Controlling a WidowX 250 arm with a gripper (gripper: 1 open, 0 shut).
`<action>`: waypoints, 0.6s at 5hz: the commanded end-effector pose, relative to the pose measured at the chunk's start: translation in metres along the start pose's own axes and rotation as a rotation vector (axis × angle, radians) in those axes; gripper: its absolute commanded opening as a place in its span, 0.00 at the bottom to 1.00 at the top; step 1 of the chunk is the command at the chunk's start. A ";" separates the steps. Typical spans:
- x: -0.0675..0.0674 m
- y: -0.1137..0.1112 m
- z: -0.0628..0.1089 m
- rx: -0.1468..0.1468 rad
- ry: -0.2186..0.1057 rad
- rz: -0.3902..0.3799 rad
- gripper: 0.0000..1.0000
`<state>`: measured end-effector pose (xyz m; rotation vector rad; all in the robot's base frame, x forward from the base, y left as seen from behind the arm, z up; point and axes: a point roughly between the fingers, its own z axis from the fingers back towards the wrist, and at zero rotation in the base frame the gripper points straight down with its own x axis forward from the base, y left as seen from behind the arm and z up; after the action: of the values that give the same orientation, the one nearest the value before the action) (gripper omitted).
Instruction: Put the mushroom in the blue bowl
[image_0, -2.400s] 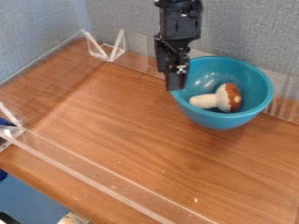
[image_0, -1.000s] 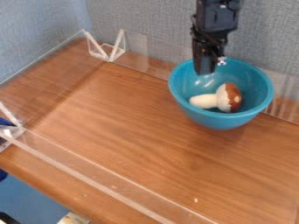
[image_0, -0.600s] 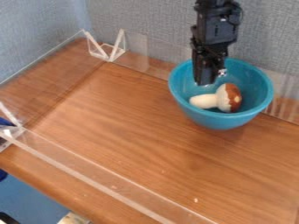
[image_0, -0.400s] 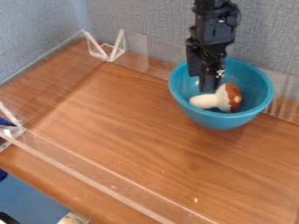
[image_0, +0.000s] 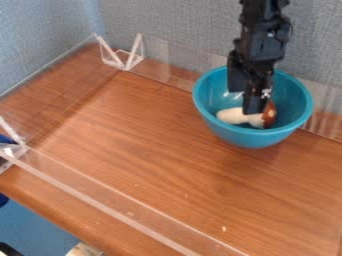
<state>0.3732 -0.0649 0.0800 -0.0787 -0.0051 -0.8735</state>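
Mushroom (image_0: 257, 115) lies inside the blue bowl (image_0: 221, 95), right of frame centre. Gripper (image_0: 251, 97) jaws stand wide above it, holding nothing. Grasping and placement on the table remain.

Pincer (image_0: 253, 99) open, pointing down inside blue bowl (image_0: 214, 103), straddling mushroom (image_0: 249, 117) on bowl floor.

The hand (image_0: 253, 97) has opened and sunk into the blue bowl (image_0: 214, 108).

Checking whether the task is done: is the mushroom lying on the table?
No, the mushroom lies inside the blue bowl.
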 end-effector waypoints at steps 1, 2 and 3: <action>0.018 0.009 0.006 0.028 -0.036 -0.019 1.00; 0.030 0.007 -0.004 0.004 -0.014 -0.058 1.00; 0.035 0.002 0.006 0.010 -0.016 -0.084 1.00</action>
<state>0.3890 -0.0841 0.0599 -0.1013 0.0485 -0.9386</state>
